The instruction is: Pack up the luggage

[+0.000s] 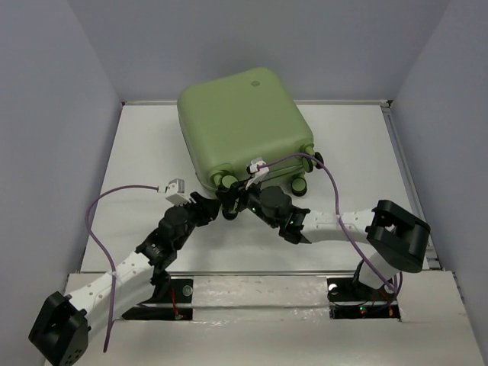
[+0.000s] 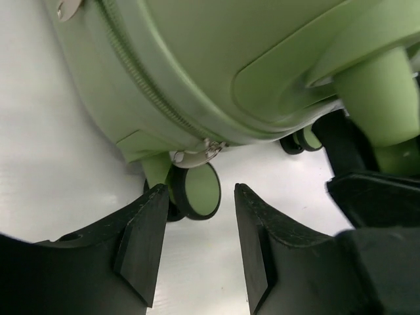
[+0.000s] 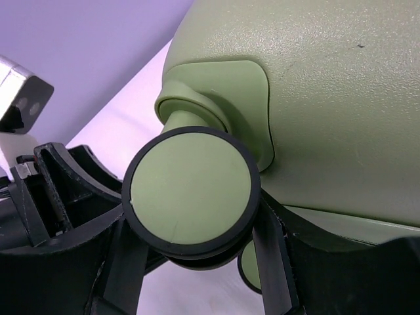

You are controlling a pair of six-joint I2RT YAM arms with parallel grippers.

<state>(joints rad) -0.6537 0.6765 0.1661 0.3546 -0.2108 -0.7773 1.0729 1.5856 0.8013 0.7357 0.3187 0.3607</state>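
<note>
- My right gripper (image 3: 197, 259) clamps 1 green wheel (image 3: 190, 193) of the luggage (image 1: 240, 122), lying closed at the surface's (image 1: 137, 152) far middle.
- My left gripper (image 2: 199, 200) stands half-open, a neighbouring wheel (image 2: 198, 187) at its tips.

The white worktop (image 1: 130, 160) ran back to a pale wall (image 1: 229, 46), with a thin raised rail (image 1: 404, 175) along its right side. The light-green luggage (image 1: 240, 122) lay closed on it at the back middle, its broad face with the round logo (image 1: 255, 78) up and its wheels (image 1: 299, 185) toward the near edge. Whether the wheels touched the surface could not be told.
</note>
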